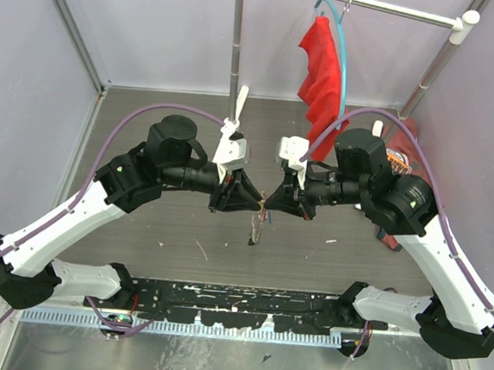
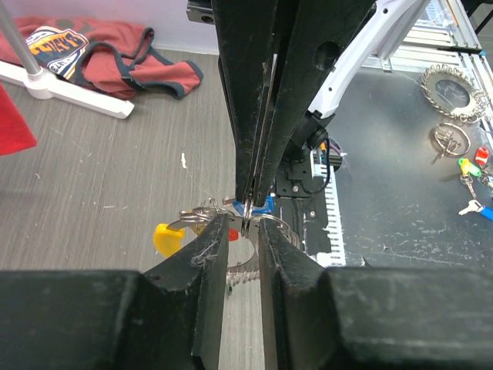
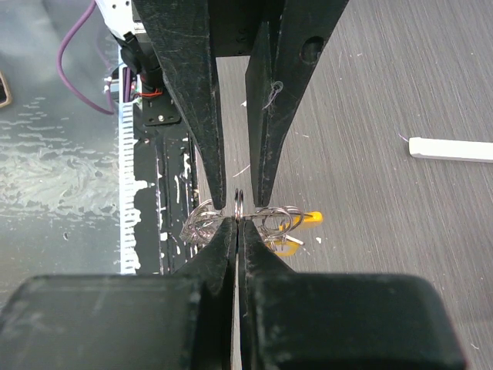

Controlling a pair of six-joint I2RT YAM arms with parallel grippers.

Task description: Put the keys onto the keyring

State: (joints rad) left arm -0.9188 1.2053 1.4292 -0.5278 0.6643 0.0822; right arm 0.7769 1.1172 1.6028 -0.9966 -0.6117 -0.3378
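1. The keyring [image 3: 239, 202] is held up off the counter [image 1: 174, 222], midway between the two arms. It shows as a thin grey wire loop standing on edge, with further wire loops bunched just beside it.
2. Three keys hang at the keyring: a yellow-headed key [image 2: 167, 239] out to one side, a blue-headed key [image 2: 264, 205] touching the wire, and a red-headed key [image 2: 233, 234] just under it.
3. The right claw [image 3: 237, 223] is closed, its two fingertips pinched together on the keyring's wire.
4. The left claw [image 2: 243, 231] faces it from the opposite side of the keyring. Its jaws stand apart with the wire in the gap between them. A sliver of space shows on each side, so it has no grip on the keyring.
5. Well apart from the keyring, on the dark metal sheet [image 2: 385, 154] beyond the toothed rail, lie the loose keys [image 2: 471, 168] with green, yellow, red and blue heads. Near them are a small spare ring [image 2: 447, 139] and a coiled chain [image 2: 449, 86].
6. Farther from the keyring, toward the back wall, a red cloth [image 1: 322, 66] hangs on a light-blue hanger [image 1: 345, 64] from the rack [image 1: 234, 54].
7. A maroon shirt [image 2: 115, 65] lies crumpled on the counter by the rack's white foot [image 3: 451, 149], well apart from the keyring.
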